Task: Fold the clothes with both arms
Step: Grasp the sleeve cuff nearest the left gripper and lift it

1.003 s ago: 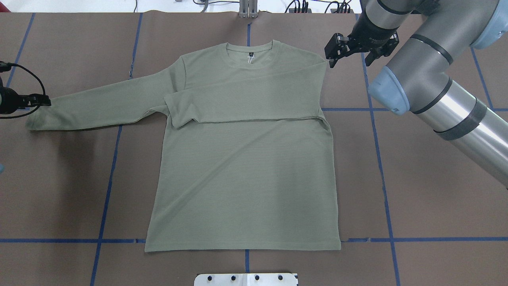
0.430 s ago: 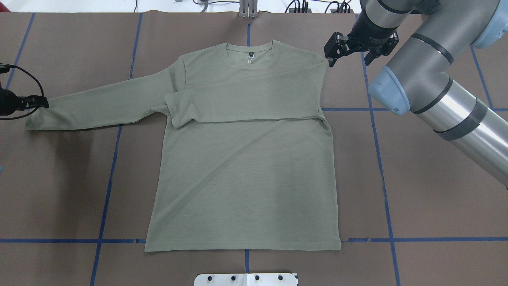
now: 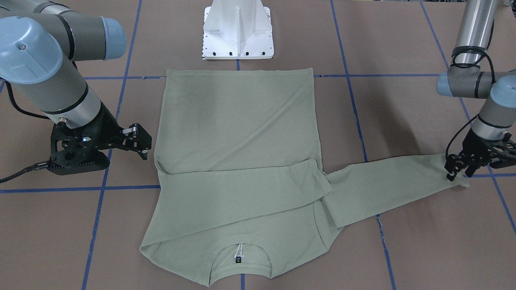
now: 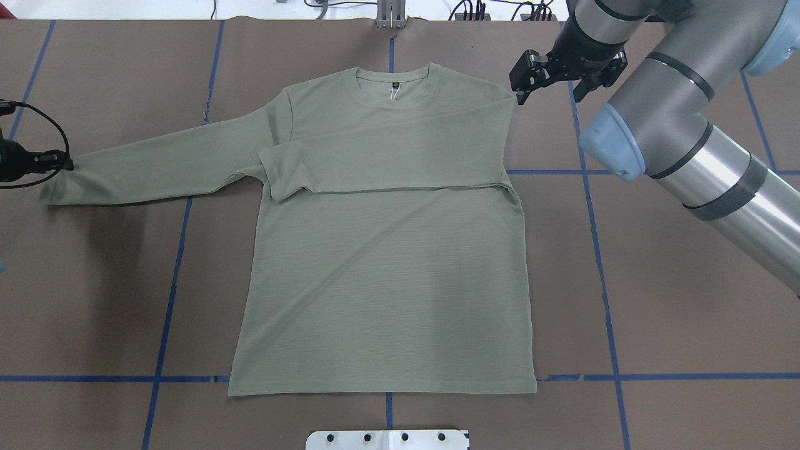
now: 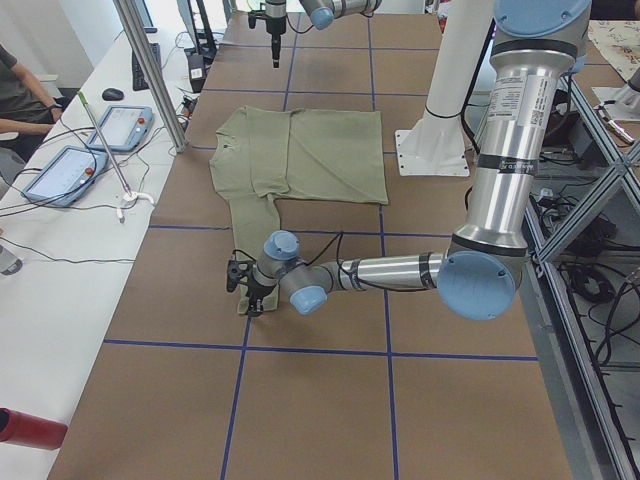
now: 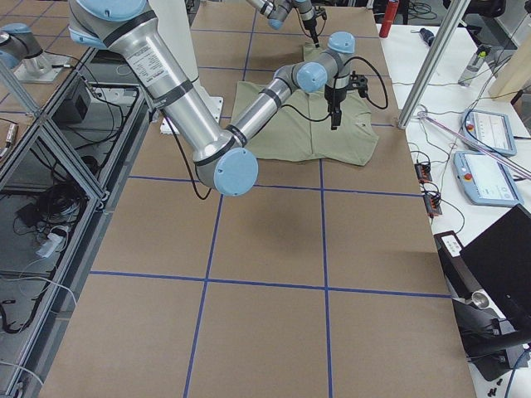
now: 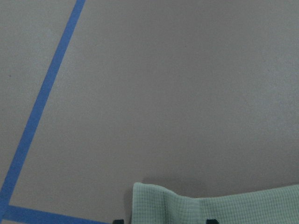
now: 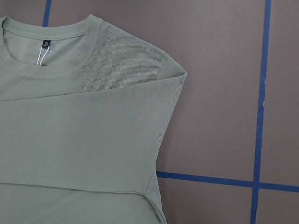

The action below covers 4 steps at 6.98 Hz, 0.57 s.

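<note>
The overhead camera looks steeply down on the shirt (image 4: 387, 262) from its hem side. The front-facing one looks back from the collar side, and both take in the whole shirt. The side cameras view it from far off. The right wrist camera sits close above one shoulder (image 8: 170, 70); the left, closer still, catches perhaps a cuff (image 7: 215, 205).

Right arm (image 3: 60, 92) and left arm (image 3: 475, 24): silver-grey tubes, light-blue joint caps (image 3: 28, 52), black cables (image 3: 24, 171), black fingers (image 3: 141, 141). Pedestal (image 3: 238, 36): white, black screws (image 3: 230, 53).
</note>
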Each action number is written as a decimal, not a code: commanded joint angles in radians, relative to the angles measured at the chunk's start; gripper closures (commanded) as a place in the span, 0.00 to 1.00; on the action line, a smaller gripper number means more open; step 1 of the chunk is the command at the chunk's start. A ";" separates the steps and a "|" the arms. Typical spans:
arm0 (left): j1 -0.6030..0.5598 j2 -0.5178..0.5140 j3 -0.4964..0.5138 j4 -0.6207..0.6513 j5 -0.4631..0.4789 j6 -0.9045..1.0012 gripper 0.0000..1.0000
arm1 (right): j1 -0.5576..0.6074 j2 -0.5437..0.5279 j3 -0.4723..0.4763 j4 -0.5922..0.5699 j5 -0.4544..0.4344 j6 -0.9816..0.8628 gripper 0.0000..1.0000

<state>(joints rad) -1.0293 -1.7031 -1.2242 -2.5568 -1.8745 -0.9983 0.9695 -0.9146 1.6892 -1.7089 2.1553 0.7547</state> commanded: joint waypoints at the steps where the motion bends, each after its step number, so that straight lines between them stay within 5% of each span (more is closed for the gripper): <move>1: 0.000 -0.006 -0.003 0.001 0.000 -0.003 0.63 | 0.002 -0.003 0.000 0.000 0.000 0.000 0.00; 4: -0.003 -0.004 -0.008 0.003 0.000 -0.003 1.00 | 0.003 -0.003 0.000 0.000 0.002 -0.002 0.00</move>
<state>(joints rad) -1.0304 -1.7073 -1.2303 -2.5543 -1.8745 -1.0016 0.9716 -0.9172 1.6889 -1.7089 2.1559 0.7544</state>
